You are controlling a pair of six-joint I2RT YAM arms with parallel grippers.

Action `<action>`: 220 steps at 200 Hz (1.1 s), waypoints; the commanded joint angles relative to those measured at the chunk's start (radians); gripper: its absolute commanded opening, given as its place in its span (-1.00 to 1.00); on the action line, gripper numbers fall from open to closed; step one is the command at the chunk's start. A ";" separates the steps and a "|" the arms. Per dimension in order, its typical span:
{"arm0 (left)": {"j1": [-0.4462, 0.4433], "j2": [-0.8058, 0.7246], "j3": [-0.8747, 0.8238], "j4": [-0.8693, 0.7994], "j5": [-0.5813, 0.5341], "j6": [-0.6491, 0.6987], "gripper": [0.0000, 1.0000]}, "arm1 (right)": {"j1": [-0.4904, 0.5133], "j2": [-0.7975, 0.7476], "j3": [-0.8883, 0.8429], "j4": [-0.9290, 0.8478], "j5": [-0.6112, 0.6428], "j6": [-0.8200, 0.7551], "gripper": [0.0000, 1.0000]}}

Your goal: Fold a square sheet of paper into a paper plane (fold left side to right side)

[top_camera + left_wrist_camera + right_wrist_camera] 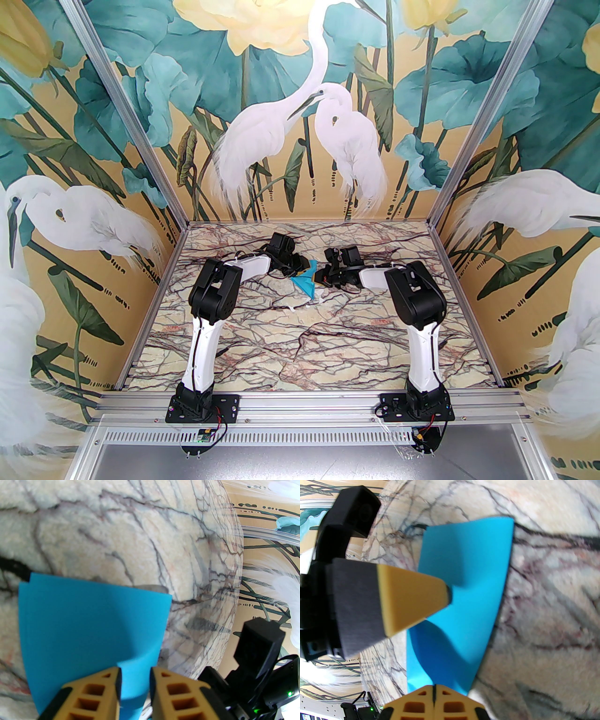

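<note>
At table (234,337) centre, your right gripper (434,687) pinches the folded paper (464,585) at its three o'clock edge; your left gripper (135,674) straddles its curl, part-open. Expect it light, floppy, crease-prone: hold edges.

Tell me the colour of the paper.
The paper is plain cyan-blue; clearest from the left wrist.
</note>
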 commanded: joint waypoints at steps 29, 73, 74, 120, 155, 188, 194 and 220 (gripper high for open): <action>0.001 0.013 -0.001 -0.025 -0.002 0.021 -0.42 | -0.007 0.030 0.032 -0.039 -0.004 -0.044 -1.00; 0.001 0.016 -0.003 -0.021 0.005 0.028 -0.42 | -0.011 0.048 0.065 -0.076 -0.034 -0.080 -1.00; 0.001 0.016 -0.003 -0.021 0.006 0.028 -0.42 | -0.011 0.048 0.065 -0.078 -0.035 -0.081 -1.00; 0.001 0.015 -0.006 -0.020 0.012 0.034 -0.42 | -0.026 0.067 0.110 -0.152 -0.066 -0.131 -1.00; 0.001 0.013 -0.007 -0.016 0.014 0.031 -0.42 | -0.034 0.074 0.115 -0.150 -0.077 -0.130 -0.98; 0.001 0.013 -0.010 -0.010 0.016 0.027 -0.41 | -0.034 0.080 0.110 -0.125 -0.084 -0.109 -0.92; 0.001 0.013 -0.012 -0.007 0.017 0.025 -0.41 | -0.034 0.082 0.109 -0.122 -0.084 -0.106 -0.91; 0.001 0.004 -0.017 -0.002 0.022 0.028 -0.41 | -0.034 0.088 0.119 -0.139 -0.081 -0.119 -1.00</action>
